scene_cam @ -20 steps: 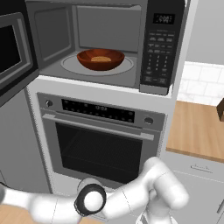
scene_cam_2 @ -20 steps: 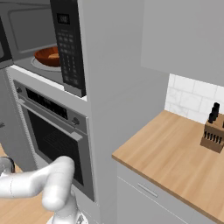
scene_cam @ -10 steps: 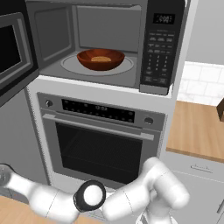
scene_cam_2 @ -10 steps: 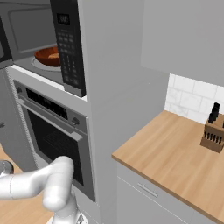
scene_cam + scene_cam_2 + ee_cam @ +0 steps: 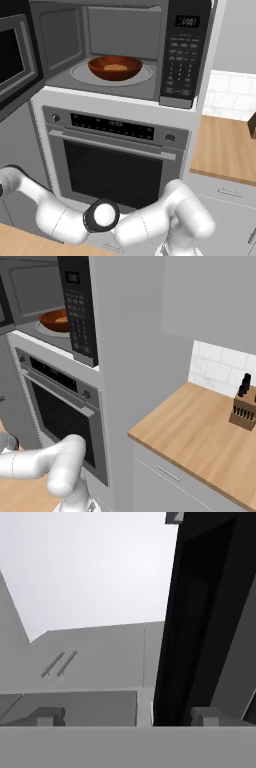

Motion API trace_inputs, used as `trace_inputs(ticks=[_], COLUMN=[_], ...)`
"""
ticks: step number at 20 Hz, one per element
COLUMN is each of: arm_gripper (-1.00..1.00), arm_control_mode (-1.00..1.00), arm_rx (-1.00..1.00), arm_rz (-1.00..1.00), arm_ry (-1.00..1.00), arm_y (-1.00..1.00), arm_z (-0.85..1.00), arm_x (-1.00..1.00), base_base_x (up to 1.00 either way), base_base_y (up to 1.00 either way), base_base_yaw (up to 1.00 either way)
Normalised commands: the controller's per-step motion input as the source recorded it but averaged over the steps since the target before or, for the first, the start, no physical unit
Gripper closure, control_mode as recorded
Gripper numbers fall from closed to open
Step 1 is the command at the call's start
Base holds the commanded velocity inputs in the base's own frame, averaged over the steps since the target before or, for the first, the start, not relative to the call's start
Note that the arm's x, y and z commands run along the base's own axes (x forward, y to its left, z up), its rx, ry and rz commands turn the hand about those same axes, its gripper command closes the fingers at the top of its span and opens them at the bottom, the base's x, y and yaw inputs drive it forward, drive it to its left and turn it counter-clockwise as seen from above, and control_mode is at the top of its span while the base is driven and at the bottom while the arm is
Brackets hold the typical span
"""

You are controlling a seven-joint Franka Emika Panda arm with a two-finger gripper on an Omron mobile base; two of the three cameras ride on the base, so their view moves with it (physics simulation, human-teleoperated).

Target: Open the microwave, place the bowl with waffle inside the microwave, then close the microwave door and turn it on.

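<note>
the round reddish-brown glossy wooden-looking bowl [image 5: 115, 68] sits at the centre of the round glass turntable [image 5: 80, 75] inside the large built-in black and grey microwave [image 5: 150, 50], a small golden-tan waffle [image 5: 116, 67] lying in it. the wide black microwave door with dark window [image 5: 15, 62] stands swung out at the cavity's left edge. low beneath it, the two-finger gripper [image 5: 127, 716] points up along the door's dark edge, jaws spread wide and empty. the door looks rigid and hinged, likely light to swing; pushing its outer face near the free edge should close it.
</note>
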Motion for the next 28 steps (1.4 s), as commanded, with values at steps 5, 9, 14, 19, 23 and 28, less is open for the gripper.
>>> trace_inputs(ticks=[5,9,14,19,23,28], arm_gripper=[-1.0,-1.0,-1.0,-1.0,-1.0,-1.0], arm_control_mode=[-1.0,-1.0,-1.0,-1.0,-1.0,-1.0], arm_rx=[0.02,0.12,0.26,0.32,0.27,0.27], arm_rz=[-0.02,0.0,0.0,0.0,0.01,0.03], arm_ry=[-0.26,-0.26,-0.24,-0.15,-0.09,-0.01], arm_y=[-0.4,-0.68,-0.97,-1.0,-0.99,-1.0], arm_z=[0.66,0.61,0.17,0.32,0.67,0.67], arm_x=[-0.29,-0.6,-0.83,-0.76,-0.48,-0.33], base_base_x=[0.0,0.0,0.0,0.0,0.0,0.0], base_base_y=[0.0,0.0,0.0,0.0,0.0,0.0], base_base_yaw=[0.0,0.0,0.0,0.0,0.0,0.0])
